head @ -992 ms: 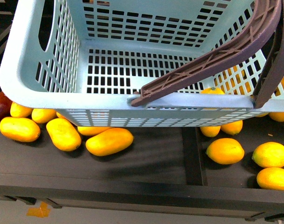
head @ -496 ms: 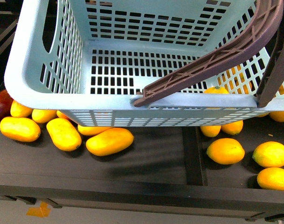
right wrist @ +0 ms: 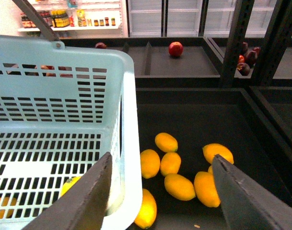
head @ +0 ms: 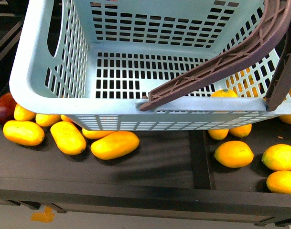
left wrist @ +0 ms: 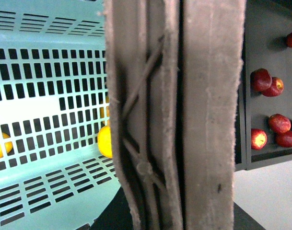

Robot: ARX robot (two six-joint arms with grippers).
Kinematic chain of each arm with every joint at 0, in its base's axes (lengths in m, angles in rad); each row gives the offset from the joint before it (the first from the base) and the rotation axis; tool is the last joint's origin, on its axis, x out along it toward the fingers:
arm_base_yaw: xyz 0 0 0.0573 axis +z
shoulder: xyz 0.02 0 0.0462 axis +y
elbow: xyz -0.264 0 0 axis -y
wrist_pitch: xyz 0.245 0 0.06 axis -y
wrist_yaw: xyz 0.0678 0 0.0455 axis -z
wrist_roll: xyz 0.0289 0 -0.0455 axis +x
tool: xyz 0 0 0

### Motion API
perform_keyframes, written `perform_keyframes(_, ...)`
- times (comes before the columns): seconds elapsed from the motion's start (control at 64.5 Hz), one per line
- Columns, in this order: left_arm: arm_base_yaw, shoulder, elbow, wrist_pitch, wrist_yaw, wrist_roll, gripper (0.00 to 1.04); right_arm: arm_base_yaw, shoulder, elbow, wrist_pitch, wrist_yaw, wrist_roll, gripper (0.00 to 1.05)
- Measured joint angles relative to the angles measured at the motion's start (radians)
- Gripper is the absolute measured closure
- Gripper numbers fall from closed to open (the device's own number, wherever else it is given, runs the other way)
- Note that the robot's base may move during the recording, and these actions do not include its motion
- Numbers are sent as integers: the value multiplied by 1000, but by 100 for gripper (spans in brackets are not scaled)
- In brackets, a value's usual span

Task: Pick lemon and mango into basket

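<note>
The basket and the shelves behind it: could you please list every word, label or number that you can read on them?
None can be read.
The basket: no print visible.
The bottles and jars on the far shelf: labels too small and blurred to read.

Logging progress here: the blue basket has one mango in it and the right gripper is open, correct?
Not quite. The front view shows the basket with a lemon and no mango in it; the nearest mango lies outside on the shelf. The right gripper is open, as you said.
</note>
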Motion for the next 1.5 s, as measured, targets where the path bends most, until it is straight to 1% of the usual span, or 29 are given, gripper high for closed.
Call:
perform_keyframes(0.047,-6,0,0,0,0,1,89,0,0,0,0,2,0,13)
perform_keyframes(0.093,-13,0,0,0,9,2,89,0,-1,0,0,1,0,7)
perform_keyframes(0.109,-13,0,0,0,10,2,89,0,-1,0,0,1,0,7)
perform_keyframes(0.155,-14,0,0,0,18,-1,89,0,-1,0,0,0,0,9)
perform_keyframes(0.372,-7,-1,0,1,12,-3,89,0,-4,0,0,-2,0,9)
perform_keyframes(0.543,0,-1,0,0,-11,3,89,0,-2,-2,-1,-4,0,9)
perform_keyframes(0.775,2,-3,0,0,10,-3,89,0,-3,-2,-2,-3,0,9)
perform_keyframes(0.868,-2,-3,0,0,5,1,89,0,-3,-2,-2,-5,0,9)
perform_keyframes(0.977,17,-3,0,0,-3,-3,89,2,-4,-2,-2,-11,0,9)
perform_keyframes(1.054,24,-4,0,0,-28,3,89,2,-3,-2,-2,-10,0,9)
perform_keyframes(1.085,24,-3,0,0,-35,8,89,10,-6,6,-37,27,9,9)
perform_keyframes(1.101,24,-3,0,0,-35,10,89,21,-8,30,-121,88,34,9)
perform_keyframes(1.116,23,-3,0,0,-34,12,89,23,-6,45,-170,116,39,9)
perform_keyframes(1.132,23,-3,0,0,-33,14,89,23,4,80,-262,164,71,9)
perform_keyframes(1.163,21,-3,0,0,-31,14,89,16,23,116,-348,211,97,9)
perform_keyframes(1.178,21,-3,0,0,-28,13,89,3,51,153,-422,245,118,9)
perform_keyframes(1.209,19,-3,0,0,-24,9,89,-21,104,203,-514,259,167,9)
perform_keyframes(1.24,15,-4,0,0,-16,6,89,-39,142,230,-560,259,189,9)
perform_keyframes(1.256,13,-4,0,0,-12,6,89,-56,185,253,-592,257,224,9)
perform_keyframes(1.318,8,-4,0,0,-8,6,89,-94,299,299,-635,229,295,9)
perform_keyframes(1.364,6,-4,0,0,-2,6,89,-121,413,349,-658,176,393,9)
perform_keyframes(1.395,6,-4,0,0,5,5,89,-127,458,371,-664,163,420,9)
perform_keyframes(1.457,3,-4,0,0,15,2,89,-135,588,436,-668,145,533,9)
perform_keyframes(1.504,0,-4,0,1,6,-5,89,-137,665,476,-679,132,616,9)
